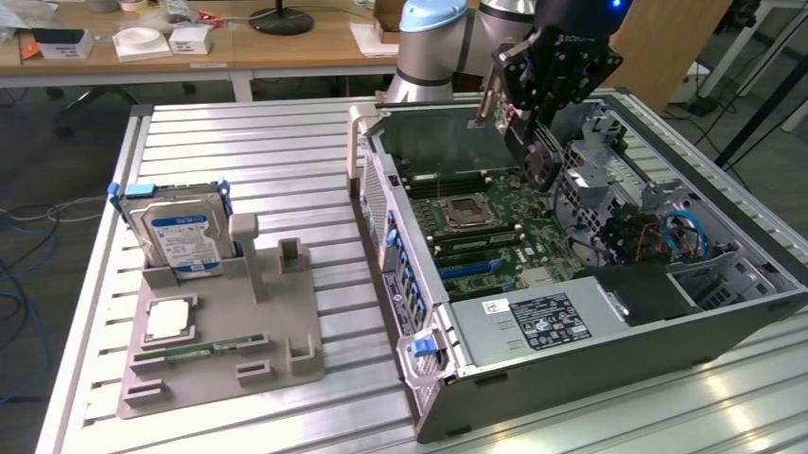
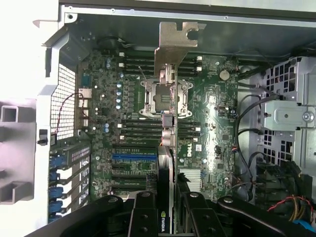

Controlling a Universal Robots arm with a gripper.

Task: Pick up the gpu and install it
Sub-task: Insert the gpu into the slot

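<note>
My gripper (image 1: pixel 535 99) hangs over the open computer case (image 1: pixel 417 284), shut on the gpu (image 1: pixel 542 159). The gpu is a thin dark card held on edge, tilted above the motherboard (image 1: pixel 486 236). Its metal bracket points toward the case's rear wall. In the wrist view the card (image 2: pixel 168 128) runs edge-on from between my black fingers (image 2: pixel 143 217) out to its silver bracket (image 2: pixel 175 42). It passes over the CPU socket (image 2: pixel 163 98) and the memory slots. The gripper (image 2: pixel 168 219) clamps it from both sides. The card hovers clear of the expansion slots (image 2: pixel 133 168).
A grey parts holder (image 1: pixel 215 350) lies on the slatted table at the exterior view's left. It carries a silver hard drive (image 1: pixel 184 232), a CPU (image 1: pixel 168 322) and a green memory stick (image 1: pixel 208 348). Cables and drive cages (image 1: pixel 657 236) fill the case's right side. Wooden desks stand behind.
</note>
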